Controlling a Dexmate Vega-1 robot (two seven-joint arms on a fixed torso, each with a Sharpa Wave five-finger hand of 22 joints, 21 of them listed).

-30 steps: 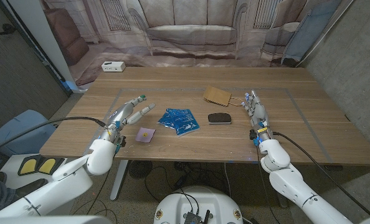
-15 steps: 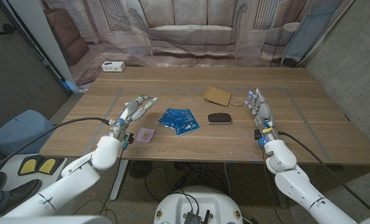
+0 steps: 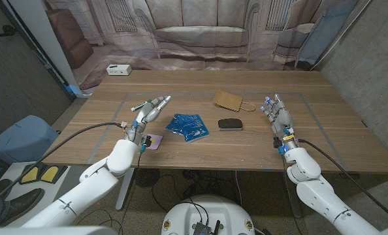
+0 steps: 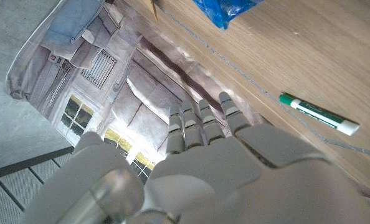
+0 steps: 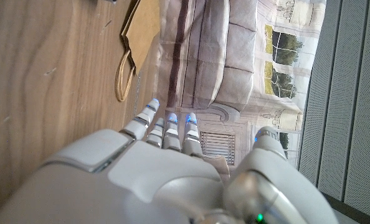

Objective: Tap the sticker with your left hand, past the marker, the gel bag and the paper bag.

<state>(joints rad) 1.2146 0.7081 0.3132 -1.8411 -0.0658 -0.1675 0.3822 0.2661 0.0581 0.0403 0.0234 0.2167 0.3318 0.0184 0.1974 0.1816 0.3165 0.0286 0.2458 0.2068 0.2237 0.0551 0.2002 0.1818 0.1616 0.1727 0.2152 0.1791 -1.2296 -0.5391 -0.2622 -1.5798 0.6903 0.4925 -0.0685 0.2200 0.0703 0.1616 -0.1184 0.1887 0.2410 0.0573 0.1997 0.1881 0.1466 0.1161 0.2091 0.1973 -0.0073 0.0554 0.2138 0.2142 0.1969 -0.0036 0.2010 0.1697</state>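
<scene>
1 sticker (image 3: 153, 141), 1 marker (image 4: 318, 114), 1 gel bag (image 3: 187, 125), 1 paper bag (image 3: 229, 100)

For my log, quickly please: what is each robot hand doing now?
Left robot hand: open, fingers extended, holding nothing.
Right robot hand: open, holding nothing.

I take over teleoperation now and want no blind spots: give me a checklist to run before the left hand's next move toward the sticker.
1. Left hand holds nothing: ok.
2. Sticker in view: partly, the left wrist covers its left edge: ok.
3. Left hand over the sticker: not ok, it reaches beyond it.
4. Marker apart from the fingers: ok.
5. Gel bag beside the sticker, not on it: ok.
6. Right hand away from the sticker: ok.
</scene>
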